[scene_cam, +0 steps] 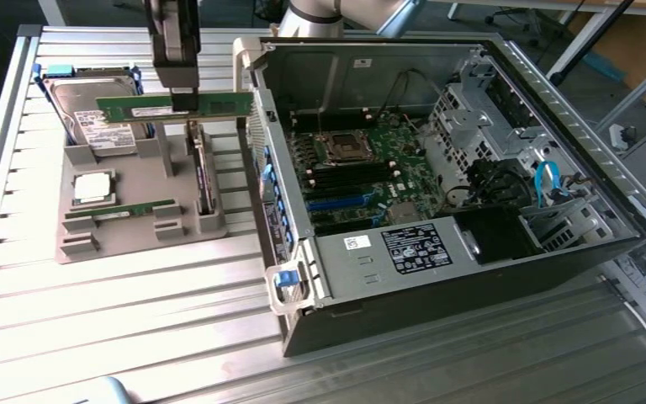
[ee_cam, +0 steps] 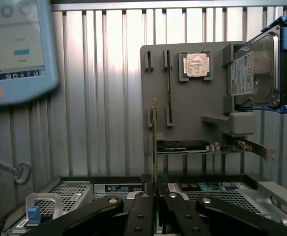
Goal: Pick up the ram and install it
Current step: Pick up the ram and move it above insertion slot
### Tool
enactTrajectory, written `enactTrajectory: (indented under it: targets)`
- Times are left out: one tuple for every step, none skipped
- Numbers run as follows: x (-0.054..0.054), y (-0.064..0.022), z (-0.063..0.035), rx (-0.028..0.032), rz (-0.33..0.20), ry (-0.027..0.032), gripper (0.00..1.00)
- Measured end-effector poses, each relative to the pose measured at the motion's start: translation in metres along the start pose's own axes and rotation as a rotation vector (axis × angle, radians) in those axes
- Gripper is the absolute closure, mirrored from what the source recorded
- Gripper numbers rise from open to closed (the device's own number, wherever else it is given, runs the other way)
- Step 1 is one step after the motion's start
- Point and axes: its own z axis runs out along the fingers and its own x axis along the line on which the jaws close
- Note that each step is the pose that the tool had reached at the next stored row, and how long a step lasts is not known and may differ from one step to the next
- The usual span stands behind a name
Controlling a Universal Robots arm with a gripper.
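Now the hand [scene_cam: 184,103] hangs above the grey fixture tray [scene_cam: 132,240], closed narrow on the ram [scene_cam: 132,108]. It pinches the ram near the middle of its length. The green stick is clear of the tray and level, long side running across the exterior view. One end sits over the hard drive [scene_cam: 90,114] and the other reaches toward the wall of the open computer case [scene_cam: 436,278], on the exterior view's right.

Seen from the wrist, the ram [ee_cam: 155,137] is edge-on, a thin line clamped between the two black fingers [ee_cam: 138,216].

On the tray below, the hard drive stands in its blue-ended carrier, and the square silver processor [scene_cam: 93,187] lies flat in its pocket. A second green stick [scene_cam: 121,208] rests in a slot, and an expansion card [scene_cam: 199,168] stands on edge at the side nearest the case. The tray sits on the slatted metal desk [scene_cam: 132,295], just beside the case.

The case lies on its side with its panel off, showing the motherboard [scene_cam: 357,168]. A teach pendant [ee_cam: 15,44] with a red button lies on the desk, well apart from the tray.
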Motion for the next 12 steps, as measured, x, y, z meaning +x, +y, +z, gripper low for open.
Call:
enactTrajectory:
  targets:
    - [0.0, -0.0005, 0.0, 0.0, 0.0, 0.0, 0.87]
    - [0.0, -0.001, 0.0, 0.0, 0.0, 0.0, 0.87]
    - [0.0, -0.0016, 0.0, 0.0, 0.0, 0.0, 0.87]
    - [0.0, -0.002, 0.0, 0.0, 0.0, 0.0, 0.87]
    - [0.0, -0.0025, 0.0, 0.0, 0.0, 0.0, 0.87]
    - [0.0, -0.003, 0.0, -0.0001, 0.0, 0.0, 0.87]
    - [-0.0001, -0.0038, 0.0, -0.0001, 0.0, 0.0001, 0.87]
    - [-0.0001, -0.0044, 0.0, -0.0001, 0.0, 0.0, 0.87]
    - [-0.0001, -0.0055, 0.0, 0.0, 0.0, -0.0001, 0.87]
    - [-0.0001, -0.0062, 0.0, 0.0, 0.0, 0.0, 0.87]
    - [-0.0001, -0.007, 0.0001, 0.0, 0.0, 0.0, 0.87]
    - [-0.0001, -0.0078, 0.0, 0.0, 0.0, 0.0, 0.87]
